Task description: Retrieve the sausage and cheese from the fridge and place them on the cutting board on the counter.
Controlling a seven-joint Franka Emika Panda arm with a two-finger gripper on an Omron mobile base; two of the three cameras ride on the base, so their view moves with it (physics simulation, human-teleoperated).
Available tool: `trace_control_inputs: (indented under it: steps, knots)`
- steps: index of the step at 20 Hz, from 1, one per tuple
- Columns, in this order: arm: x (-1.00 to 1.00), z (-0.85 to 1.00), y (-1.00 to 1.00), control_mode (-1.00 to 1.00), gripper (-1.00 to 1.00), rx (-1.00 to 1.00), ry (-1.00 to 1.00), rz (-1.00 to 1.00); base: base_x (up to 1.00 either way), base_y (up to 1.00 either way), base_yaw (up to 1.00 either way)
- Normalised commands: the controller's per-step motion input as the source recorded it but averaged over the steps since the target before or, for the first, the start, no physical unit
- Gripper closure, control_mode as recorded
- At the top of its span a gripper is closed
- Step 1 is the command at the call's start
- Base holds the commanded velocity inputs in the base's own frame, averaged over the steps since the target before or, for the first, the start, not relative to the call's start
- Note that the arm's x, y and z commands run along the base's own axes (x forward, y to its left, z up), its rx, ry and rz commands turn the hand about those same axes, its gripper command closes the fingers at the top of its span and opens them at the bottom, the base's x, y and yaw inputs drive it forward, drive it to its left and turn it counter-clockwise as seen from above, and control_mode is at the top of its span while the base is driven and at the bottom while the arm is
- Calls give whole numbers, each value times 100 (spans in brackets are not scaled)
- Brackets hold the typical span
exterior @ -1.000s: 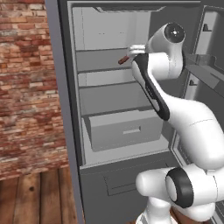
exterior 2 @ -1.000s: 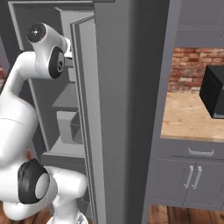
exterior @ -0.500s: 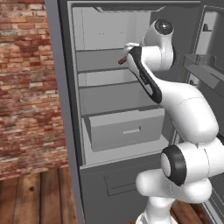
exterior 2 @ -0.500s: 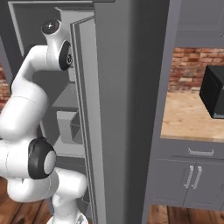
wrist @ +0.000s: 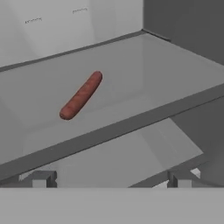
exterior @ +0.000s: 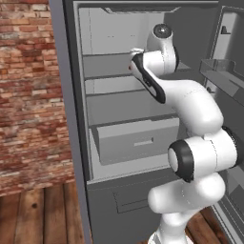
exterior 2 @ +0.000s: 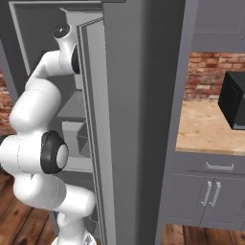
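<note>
Nearest in the hand view, the gripper (wrist: pixel 107 179) has its two tips low in the frame, spread wide and holding nothing. Just past them runs the front lip of the fridge shelf (wrist: pixel 131 127), and the sausage (wrist: pixel 81 95) lies alone on that shelf, left of centre, angled from lower left to upper right, well apart from the tips. In the left base view the arm (exterior: pixel 190 102) has folded up and swung in over the last second: the wrist, already inside the fridge (exterior: pixel 66 119), has moved slightly left to upper centre and hides most of the sausage, a red speck at its left edge. The base has not driven; the brick wall and fridge frame sit where they did. Jaw spread is unchanged. Judgement: this is the approach to the first pick, hand lined up at shelf height but not yet over the sausage; it needs to go further in before closing. I can't spot the cheese. In the right base view the counter (exterior 2: pixel 210 129) sits at middle right, beyond the fridge side; I can't make out the cutting board on it.
</note>
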Motion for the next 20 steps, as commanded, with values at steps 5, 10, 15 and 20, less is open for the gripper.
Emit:
trace_control_inputs:
  steps: [5, 10, 15, 20]
  knots:
    - [45, -19, 0, -100, -100, 0, 3, 0, 0, 0, 0]
    - [31, -5, -1, -100, -100, 0, 0, 0, 0, 0, 0]
    - [16, -18, 0, -100, -100, 0, 2, 0, 0, 0, 0]
    - [38, -5, -2, -100, -100, 1, 0, 0, 0, 0, 0]
